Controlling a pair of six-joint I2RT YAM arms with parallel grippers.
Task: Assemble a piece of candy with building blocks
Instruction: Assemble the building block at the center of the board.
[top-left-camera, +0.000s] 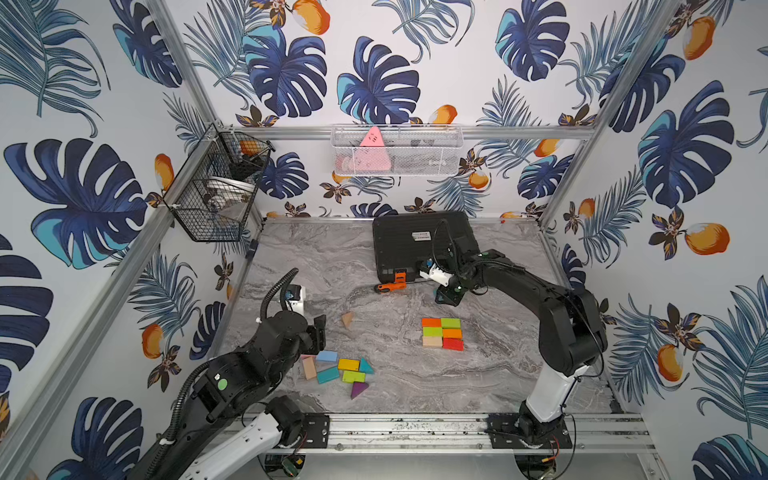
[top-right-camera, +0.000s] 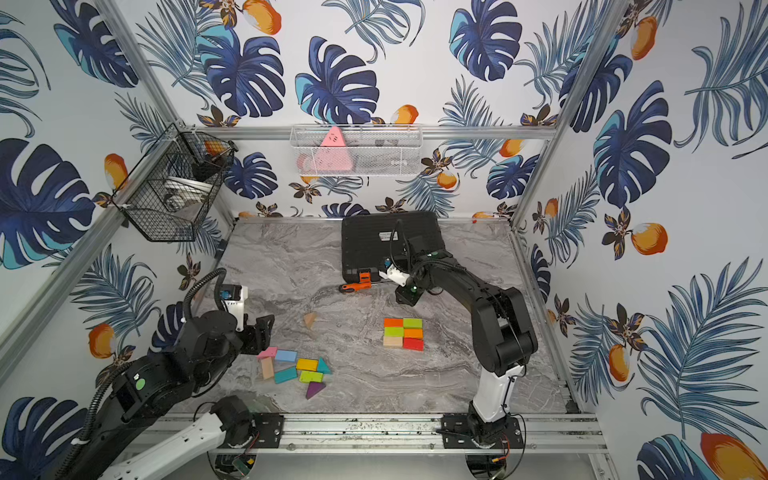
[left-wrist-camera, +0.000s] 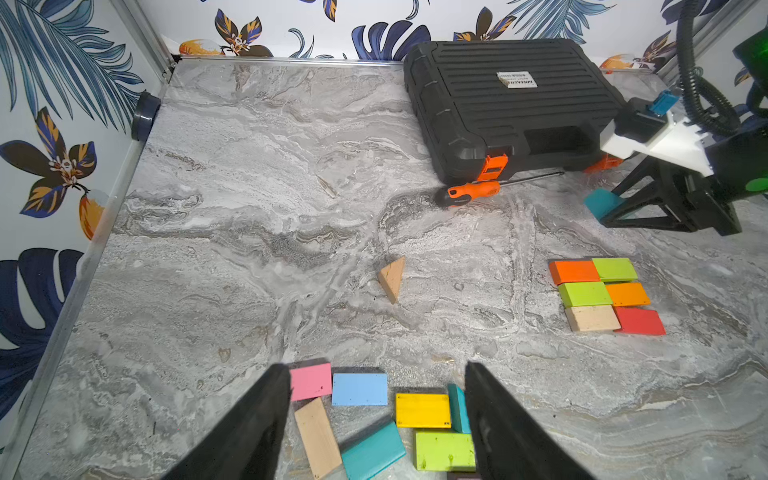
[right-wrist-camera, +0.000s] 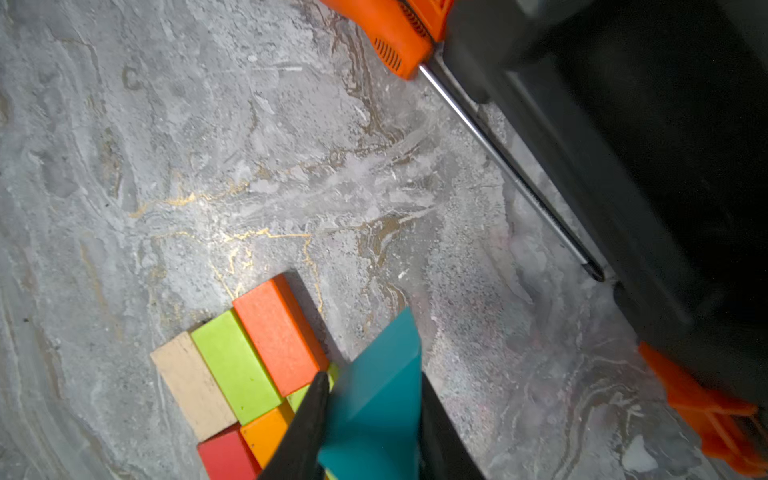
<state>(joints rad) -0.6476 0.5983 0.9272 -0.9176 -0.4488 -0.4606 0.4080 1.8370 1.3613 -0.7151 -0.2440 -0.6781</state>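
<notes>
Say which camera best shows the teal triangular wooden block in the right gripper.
Right wrist: the teal triangular wooden block looms large between the right gripper's fingers. Left wrist shows one corner; a top view, a sliver.

Six-block grid, loose pile, wooden triangle, teal block gripped

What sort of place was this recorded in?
Probably a purpose-built robot test cell, not a real room: an aluminium frame boxes in a marble-look tabletop, leaf-print wallpaper covers the panel walls, and a mounting rail runs along the near edge.
</notes>
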